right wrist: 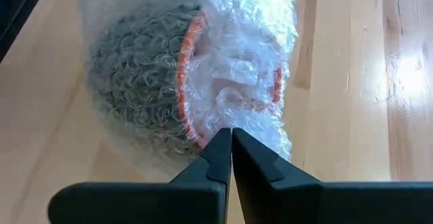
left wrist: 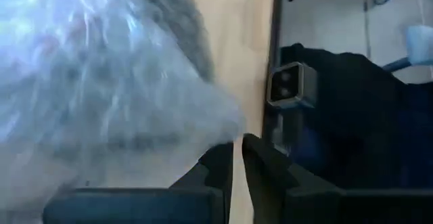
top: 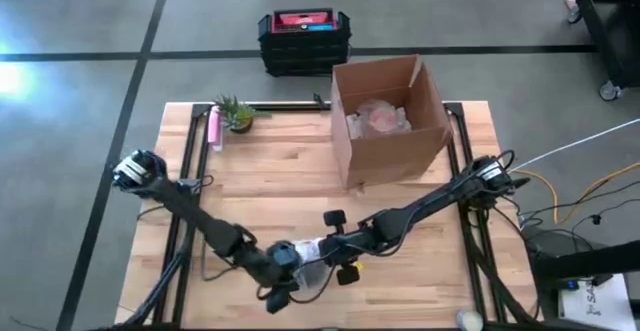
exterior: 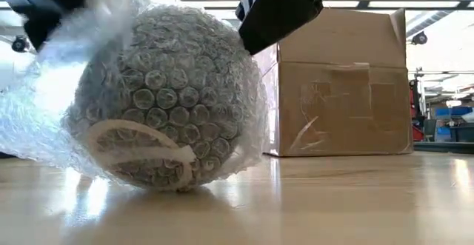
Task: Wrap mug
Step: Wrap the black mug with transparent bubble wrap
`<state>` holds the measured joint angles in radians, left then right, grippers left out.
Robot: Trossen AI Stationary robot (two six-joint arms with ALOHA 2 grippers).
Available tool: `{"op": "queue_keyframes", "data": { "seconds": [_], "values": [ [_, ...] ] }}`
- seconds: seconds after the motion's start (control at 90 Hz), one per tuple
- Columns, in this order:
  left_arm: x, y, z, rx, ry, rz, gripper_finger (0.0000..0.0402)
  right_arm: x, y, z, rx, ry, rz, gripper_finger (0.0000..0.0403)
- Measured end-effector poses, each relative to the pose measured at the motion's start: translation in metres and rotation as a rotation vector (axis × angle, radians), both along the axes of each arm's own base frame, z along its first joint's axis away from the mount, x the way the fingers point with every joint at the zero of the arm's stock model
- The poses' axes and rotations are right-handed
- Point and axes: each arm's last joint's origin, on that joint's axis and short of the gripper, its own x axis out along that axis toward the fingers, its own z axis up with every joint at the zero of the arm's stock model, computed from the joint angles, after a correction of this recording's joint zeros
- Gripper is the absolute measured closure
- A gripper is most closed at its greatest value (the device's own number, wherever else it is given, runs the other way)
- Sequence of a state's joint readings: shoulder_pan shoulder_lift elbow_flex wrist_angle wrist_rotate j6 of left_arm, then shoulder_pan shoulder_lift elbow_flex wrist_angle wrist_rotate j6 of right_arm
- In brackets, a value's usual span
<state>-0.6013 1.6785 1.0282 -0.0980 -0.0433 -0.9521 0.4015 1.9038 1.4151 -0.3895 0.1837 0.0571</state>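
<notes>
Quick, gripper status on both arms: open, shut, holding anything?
Left gripper: jaws shut on the bubble wrap around the mug.
Right gripper: jaws shut on the bubble wrap at the mug's open end.

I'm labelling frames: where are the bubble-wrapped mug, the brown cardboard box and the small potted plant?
Bubble-wrapped mug point(exterior: 167, 97), low view, its rounded side.
Brown cardboard box point(top: 395, 149), high view, front wall.
Small potted plant point(top: 236, 112), high view, leaves.

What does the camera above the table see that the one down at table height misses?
Only the high view shows the small plant, the pink bottle, the box's open top with wrapped contents, and both whole arms. Only the low view shows white tape on the bubble-wrapped mug. Both show the mug, the cardboard box and the wooden table.
</notes>
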Motion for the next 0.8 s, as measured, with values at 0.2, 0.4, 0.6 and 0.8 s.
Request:
{"op": "queue_keyframes", "data": {
  "seconds": [0.2,0.4,0.6,0.8],
  "values": [
    [0.031,0.014,-0.017,-0.012,0.047,0.03,0.0381,-0.002,0.001,0.0,-0.031,0.013,0.027,0.0403],
    [0.049,0.032,-0.018,0.06,0.002,0.016,0.0381,-0.009,-0.002,0.006,-0.083,0.08,0.045,0.0403],
    [0.052,0.042,-0.024,0.295,-0.057,0.047,0.0381,-0.008,0.0,0.022,-0.131,0.099,0.08,0.0403],
    [0.054,0.048,-0.024,0.334,-0.067,0.094,0.038,-0.01,0.001,0.022,-0.097,0.124,0.104,0.0403]
  ]
}}
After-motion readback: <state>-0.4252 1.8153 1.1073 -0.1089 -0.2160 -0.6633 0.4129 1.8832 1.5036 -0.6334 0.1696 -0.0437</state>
